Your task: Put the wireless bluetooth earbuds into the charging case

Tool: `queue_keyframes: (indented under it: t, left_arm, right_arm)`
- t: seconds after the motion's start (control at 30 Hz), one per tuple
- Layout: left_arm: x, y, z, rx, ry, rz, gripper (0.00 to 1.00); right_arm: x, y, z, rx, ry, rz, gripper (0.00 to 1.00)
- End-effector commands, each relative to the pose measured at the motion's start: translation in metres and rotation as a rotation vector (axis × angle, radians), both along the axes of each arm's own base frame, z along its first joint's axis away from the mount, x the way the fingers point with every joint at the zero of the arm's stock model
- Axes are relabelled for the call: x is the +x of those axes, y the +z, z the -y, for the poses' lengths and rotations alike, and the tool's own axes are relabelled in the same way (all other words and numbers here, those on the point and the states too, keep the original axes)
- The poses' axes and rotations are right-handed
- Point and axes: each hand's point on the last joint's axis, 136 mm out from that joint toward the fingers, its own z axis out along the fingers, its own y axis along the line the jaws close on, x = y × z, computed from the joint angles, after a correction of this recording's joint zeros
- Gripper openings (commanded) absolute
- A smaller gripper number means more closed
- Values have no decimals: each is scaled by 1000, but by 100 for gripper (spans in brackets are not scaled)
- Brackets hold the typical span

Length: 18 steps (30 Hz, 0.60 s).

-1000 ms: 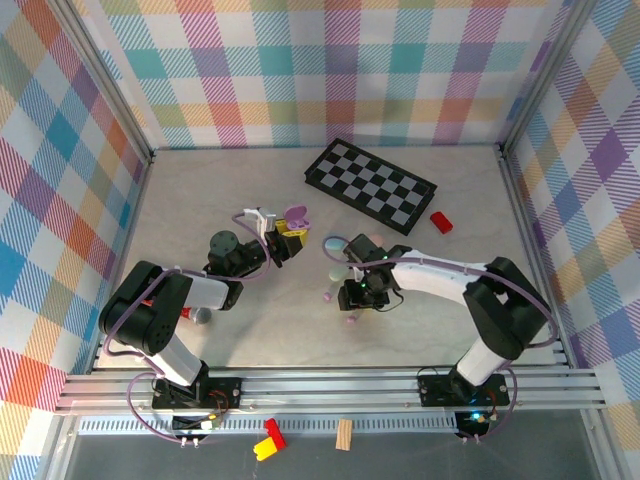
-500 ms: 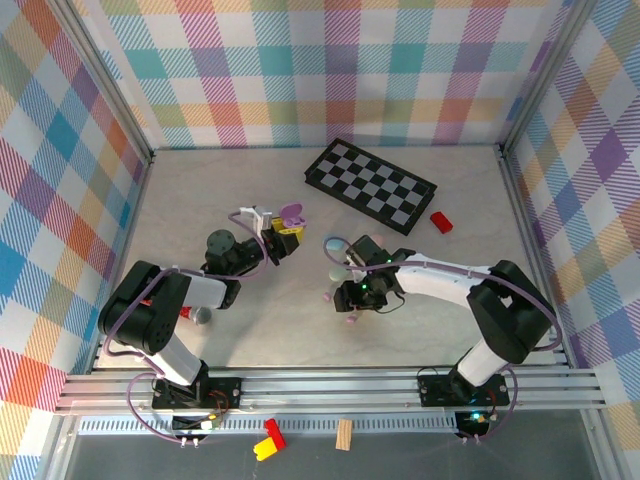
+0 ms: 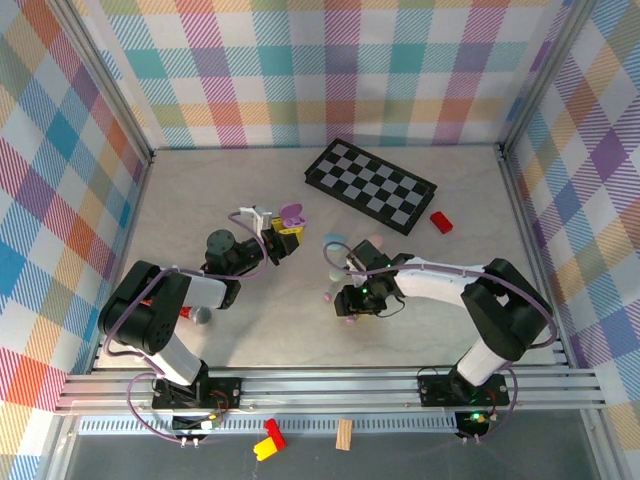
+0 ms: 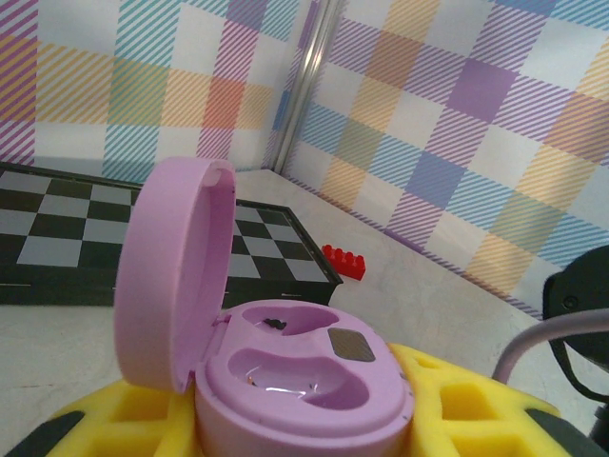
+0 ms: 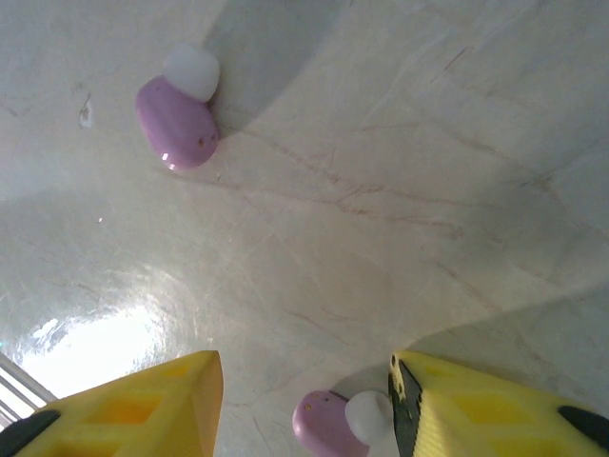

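The nearer purple earbud (image 5: pixel 324 426), white tip and all, lies on the marble table (image 5: pixel 400 190) between your right gripper's (image 5: pixel 304 369) yellow fingers (image 5: pixel 124 409), just beside one of them. The jaws stand apart, clasping nothing. A second purple earbud (image 5: pixel 176 122) rests well apart from it on the same surface. Your left gripper (image 3: pixel 284 236) is clenched on the lilac charging case (image 4: pixel 304 386), whose lid stands open and upright. Behind the case you see the chessboard (image 4: pixel 57 238) and a red brick (image 4: pixel 343 261).
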Motion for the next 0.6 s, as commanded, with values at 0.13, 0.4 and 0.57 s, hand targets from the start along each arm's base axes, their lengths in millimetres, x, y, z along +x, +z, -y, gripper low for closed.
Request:
queue_keyframes:
  t: [0.13,0.4,0.57]
  left_arm:
    - [0,17,-5,-28,1,52,29]
    - [5,17,-15,-34,37,45,30]
    - [13,13,-31,-35,84,30,30]
  right_arm:
    - [-28,0,2,-17,4,-45,50]
    - [-19,13,15,-152,-5,78,55]
    - [-13,24,27,-391,30,229,52]
